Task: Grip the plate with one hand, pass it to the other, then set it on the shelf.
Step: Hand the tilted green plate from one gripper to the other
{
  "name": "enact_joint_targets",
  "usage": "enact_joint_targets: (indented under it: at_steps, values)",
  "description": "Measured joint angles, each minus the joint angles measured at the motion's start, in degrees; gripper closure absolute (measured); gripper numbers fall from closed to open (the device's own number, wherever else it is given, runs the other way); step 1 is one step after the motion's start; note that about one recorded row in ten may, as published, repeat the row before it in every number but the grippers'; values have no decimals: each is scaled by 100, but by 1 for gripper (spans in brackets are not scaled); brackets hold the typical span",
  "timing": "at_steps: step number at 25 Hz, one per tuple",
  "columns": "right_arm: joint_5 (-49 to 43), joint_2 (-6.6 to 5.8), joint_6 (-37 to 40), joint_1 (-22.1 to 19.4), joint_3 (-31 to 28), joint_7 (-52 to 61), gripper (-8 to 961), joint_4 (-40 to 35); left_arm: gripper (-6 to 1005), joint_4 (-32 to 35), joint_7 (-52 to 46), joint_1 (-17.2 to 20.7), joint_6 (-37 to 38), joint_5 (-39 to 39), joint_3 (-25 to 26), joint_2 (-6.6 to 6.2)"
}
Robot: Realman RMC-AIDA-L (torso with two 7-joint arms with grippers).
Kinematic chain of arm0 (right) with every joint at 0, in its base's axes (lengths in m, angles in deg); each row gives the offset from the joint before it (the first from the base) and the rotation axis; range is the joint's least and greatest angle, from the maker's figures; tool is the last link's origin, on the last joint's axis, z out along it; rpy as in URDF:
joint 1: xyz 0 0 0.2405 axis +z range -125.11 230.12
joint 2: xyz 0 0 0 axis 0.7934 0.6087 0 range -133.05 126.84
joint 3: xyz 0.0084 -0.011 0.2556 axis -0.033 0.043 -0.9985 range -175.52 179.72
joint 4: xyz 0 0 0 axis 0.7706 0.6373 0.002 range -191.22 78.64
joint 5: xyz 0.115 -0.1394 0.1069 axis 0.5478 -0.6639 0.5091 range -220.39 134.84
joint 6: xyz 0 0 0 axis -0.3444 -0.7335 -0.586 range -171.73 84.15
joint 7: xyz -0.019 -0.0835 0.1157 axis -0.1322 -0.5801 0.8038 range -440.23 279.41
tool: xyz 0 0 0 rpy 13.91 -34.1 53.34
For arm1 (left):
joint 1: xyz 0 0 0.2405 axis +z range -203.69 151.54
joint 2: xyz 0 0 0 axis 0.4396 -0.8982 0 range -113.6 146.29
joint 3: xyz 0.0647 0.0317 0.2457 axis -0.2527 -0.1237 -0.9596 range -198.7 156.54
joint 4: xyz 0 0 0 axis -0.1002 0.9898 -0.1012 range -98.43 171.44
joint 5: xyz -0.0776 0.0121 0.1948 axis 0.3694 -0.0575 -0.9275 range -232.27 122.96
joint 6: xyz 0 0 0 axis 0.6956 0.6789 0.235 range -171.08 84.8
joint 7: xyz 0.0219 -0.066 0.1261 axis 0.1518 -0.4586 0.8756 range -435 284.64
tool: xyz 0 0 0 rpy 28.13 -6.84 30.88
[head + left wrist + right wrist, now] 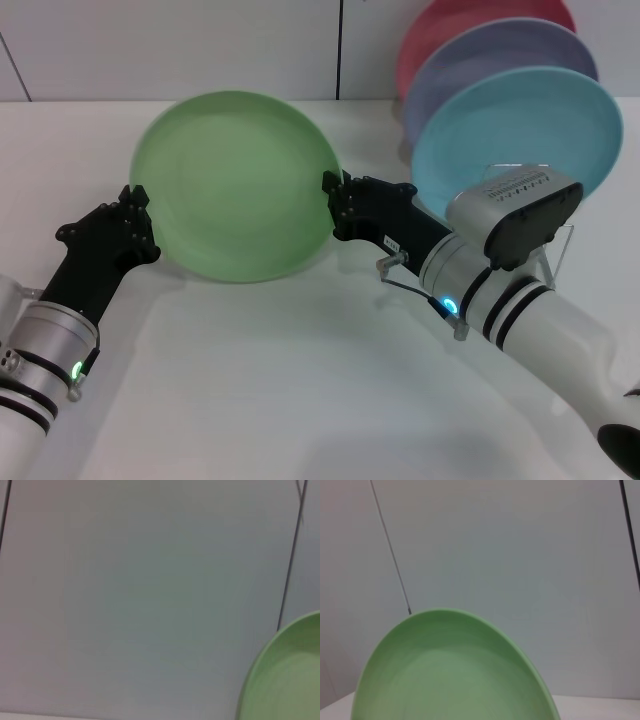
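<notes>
— So, mid-handover? 
— Seemingly: the light green plate (240, 185) hangs tilted above the white table (300, 390), left gripper (135, 225) at its nine o'clock edge, right gripper (338, 205) clamped at three o'clock. 
— Left released? 
— Cannot tell. 
— Remaining? 
— Racking it; the wire rack (400, 262), already holding a blue plate (515, 130), stands at two o'clock. The plate is plain, matte, shallow-rimmed.

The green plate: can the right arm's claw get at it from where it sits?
Probably yes: the right claw already sits at the green plate's rim, opposite the left claw, with the plate between them.
</notes>
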Motion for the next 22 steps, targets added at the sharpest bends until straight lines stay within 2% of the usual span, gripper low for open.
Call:
enact_joint_targets:
  at_steps: [22]
  values:
    - [0, -1, 0, 14, 33, 0, 909, -9, 900, 17, 0, 9, 0, -14, 0, 0]
